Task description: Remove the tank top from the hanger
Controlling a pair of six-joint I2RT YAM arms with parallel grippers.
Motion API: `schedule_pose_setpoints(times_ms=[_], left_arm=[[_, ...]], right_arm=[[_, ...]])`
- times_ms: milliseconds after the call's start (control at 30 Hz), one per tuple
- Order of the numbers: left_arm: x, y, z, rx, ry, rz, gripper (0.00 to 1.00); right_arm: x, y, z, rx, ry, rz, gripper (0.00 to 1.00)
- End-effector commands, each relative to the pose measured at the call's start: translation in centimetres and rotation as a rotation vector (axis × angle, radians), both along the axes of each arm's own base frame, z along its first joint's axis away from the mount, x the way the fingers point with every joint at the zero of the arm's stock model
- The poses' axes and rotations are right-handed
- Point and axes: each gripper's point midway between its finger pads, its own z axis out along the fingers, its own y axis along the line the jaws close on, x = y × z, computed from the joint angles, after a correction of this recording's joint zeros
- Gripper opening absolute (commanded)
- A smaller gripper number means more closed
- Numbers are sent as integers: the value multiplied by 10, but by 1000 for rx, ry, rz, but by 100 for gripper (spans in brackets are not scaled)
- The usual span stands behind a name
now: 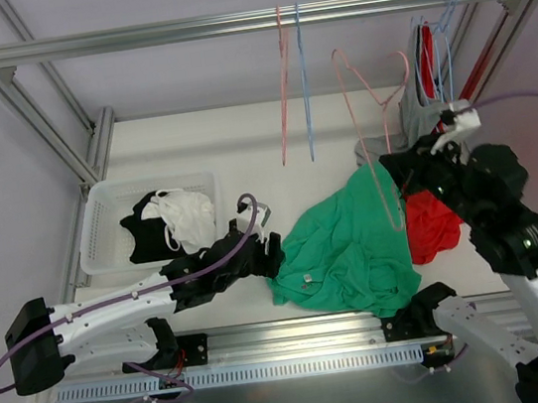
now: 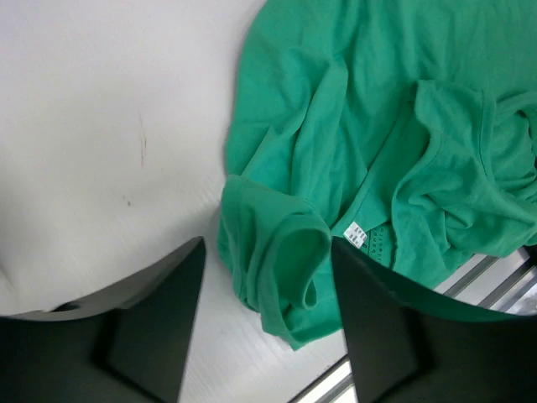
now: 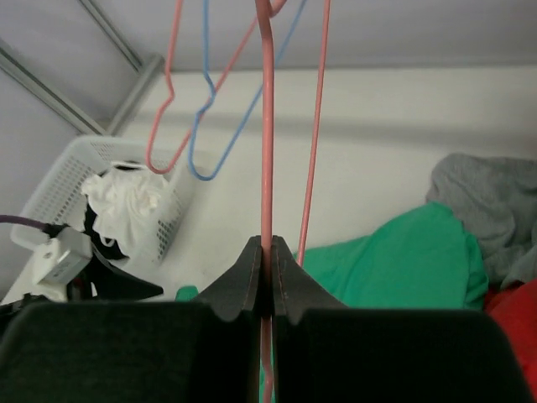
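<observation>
Right wrist view shows the right gripper (image 3: 267, 281) pinched tight on the pink hanger (image 3: 267, 126), its wire running straight up from between the closed fingers. Just past those fingers and below lies the green tank top (image 3: 403, 260), with a grey garment (image 3: 491, 206) beyond it to the right and a red one (image 3: 516, 315) at the near right edge. Off to the left sits a white basket (image 3: 63, 189) holding white and black clothes, and two more hangers — one pink, one blue (image 3: 214, 117) — hang above it. The left gripper (image 2: 267, 323) is spread wide with nothing clamped; a folded edge of the tank top lies between its fingers on the white table (image 2: 109, 126).
</observation>
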Motion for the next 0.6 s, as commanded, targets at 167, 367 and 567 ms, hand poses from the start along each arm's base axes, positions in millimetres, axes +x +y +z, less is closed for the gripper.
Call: schedule_pose_setpoints(times_ms=[167,367,567], left_arm=[[-7,-17,41,-115,-27,-100,99],[-25,-19,27,-103,21,-192,99],[-34,-23,23,-109,52,-229,99]], right_arm=[[82,30,49,-50,54,-21,0],[139,60,60,-57,91,-3,0],[179,79,47,-94,136,-45,0]])
